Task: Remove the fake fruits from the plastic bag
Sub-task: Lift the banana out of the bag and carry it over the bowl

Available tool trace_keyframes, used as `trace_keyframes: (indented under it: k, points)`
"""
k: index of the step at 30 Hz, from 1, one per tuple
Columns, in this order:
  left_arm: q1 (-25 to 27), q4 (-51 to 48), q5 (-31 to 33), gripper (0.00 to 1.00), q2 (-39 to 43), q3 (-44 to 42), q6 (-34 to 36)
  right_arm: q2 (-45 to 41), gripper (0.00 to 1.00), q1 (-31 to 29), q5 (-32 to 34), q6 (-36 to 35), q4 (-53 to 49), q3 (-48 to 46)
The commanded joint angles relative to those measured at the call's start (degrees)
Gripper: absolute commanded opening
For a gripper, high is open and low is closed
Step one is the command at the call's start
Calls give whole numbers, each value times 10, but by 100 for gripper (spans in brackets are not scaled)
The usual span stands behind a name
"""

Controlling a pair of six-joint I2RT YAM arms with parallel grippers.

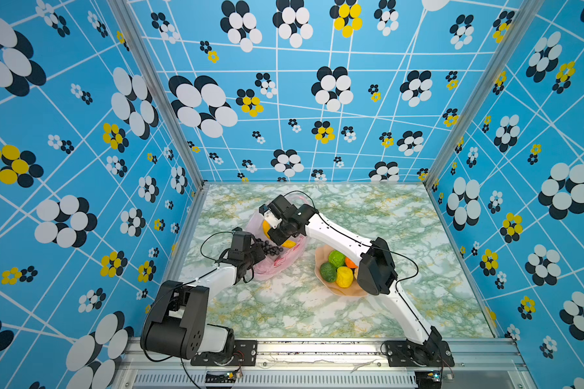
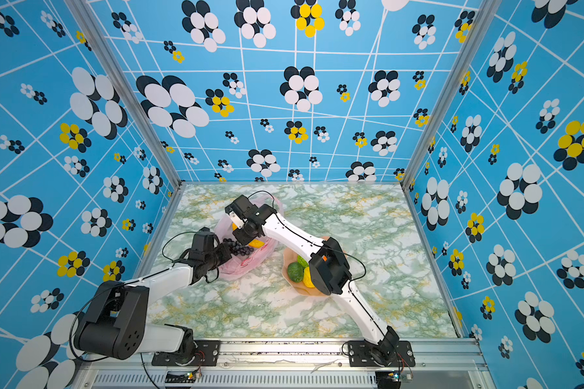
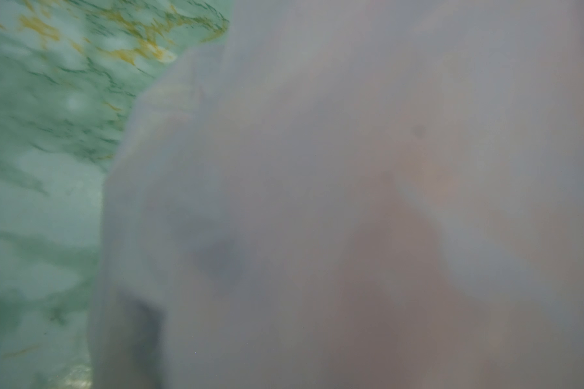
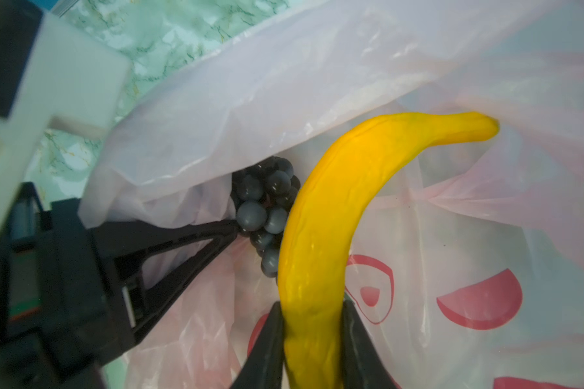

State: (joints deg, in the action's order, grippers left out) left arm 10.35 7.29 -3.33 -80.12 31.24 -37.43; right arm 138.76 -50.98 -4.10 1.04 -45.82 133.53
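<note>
The right tool [image 4: 312, 313] is closed part-way on the banana [image 4: 321, 219], with 1 jaw on each side of the fruit near its middle, well inside the plastic bag [image 4: 250, 101]. The left tool [image 4: 231, 231] is shut tight at the rim of the bag's mouth, its tips against the grape bunch [image 4: 267, 205]. It seems to pinch the thin film and hold the mouth open. The left wrist view gives mostly blurred film against the lens, with the worktop at the left.

In a top view the bag lies on the worktop [image 1: 284, 310] beside the dish [image 1: 343, 291]. The dish already carries 2 green fruits [image 1: 336, 258], 1 yellow fruit [image 1: 344, 277] and 1 orange fruit [image 1: 350, 262].

The banana looks light, stiff and slightly wrinkled. Held near its middle, the long curved fruit is less likely to pivot in the jaws. Its far tip presses into a fold of film, which is soft and clingy and may drag along with it. The grape bunch is lumpy and probably loose-jointed. It is best taken across its body, not by 1 ball.
</note>
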Motion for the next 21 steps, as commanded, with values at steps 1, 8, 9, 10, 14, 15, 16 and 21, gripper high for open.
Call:
trace_keyframes:
  k: [1, 8, 9, 10, 14, 15, 16, 21]
  points:
    - [-7, -15, -8, 0, -8, 11, 13, -43, 20, -8, -17, 11, 19, -9]
    - [-6, -16, -11, 0, -11, 14, 15, -102, 20, -11, -22, 16, 49, -72]
    - [-6, -16, -12, 0, -11, 15, 15, -110, 20, -11, -22, 17, 55, -83]
    - [-6, -16, -12, 0, -12, 15, 14, -119, 20, -12, -23, 19, 62, -96]
    - [-6, -17, -12, 0, -11, 15, 15, -155, 20, -11, -22, 20, 73, -133]
    - [-7, -17, -12, 0, -11, 15, 16, -168, 20, -11, -19, 20, 79, -148]
    - [-6, -18, -12, 0, -12, 15, 16, -185, 20, -11, -17, 20, 86, -169]
    - [-6, -19, -11, 0, -10, 15, 17, -274, 20, -11, -5, 23, 95, -271]
